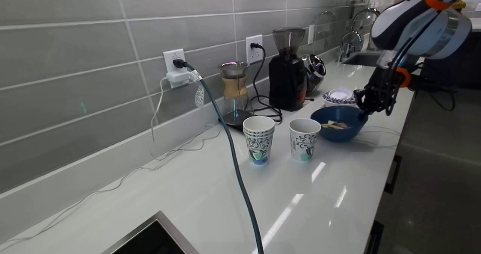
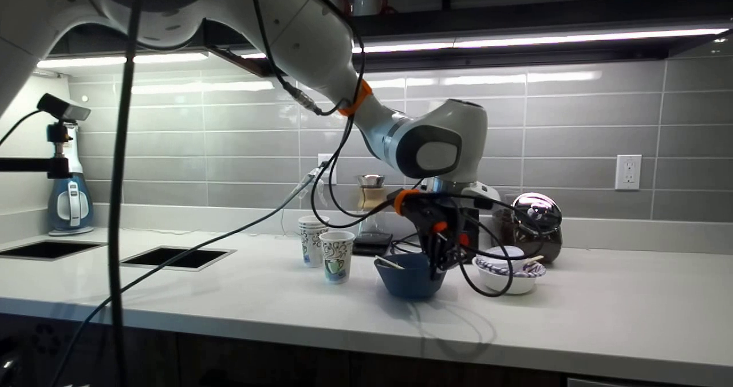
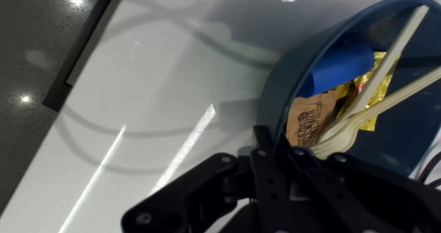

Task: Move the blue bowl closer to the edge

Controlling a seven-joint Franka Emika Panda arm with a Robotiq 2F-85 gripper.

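The wide dark-blue bowl (image 1: 338,135) stands on the white countertop, also seen in an exterior view (image 2: 408,283) and in the wrist view (image 3: 284,69). It holds wooden forks, sugar and yellow packets and a blue roll-like item. My gripper (image 3: 274,140) points down at the bowl's rim on the side toward the front edge (image 3: 65,100). One finger is outside the wall and one inside, closed on the rim. The gripper also shows in both exterior views (image 1: 361,113) (image 2: 436,269). The front edge shows in both exterior views (image 1: 389,171) (image 2: 343,338), with a strip of countertop between bowl and edge.
A single paper cup (image 1: 303,143) stands close beside the bowl, with a cup stack (image 1: 259,143) beyond. A white bowl with patterned contents (image 2: 509,281) stands on the other side. A coffee grinder (image 1: 287,77) and carafe (image 1: 235,86) are by the wall. A cable (image 1: 235,160) crosses the counter.
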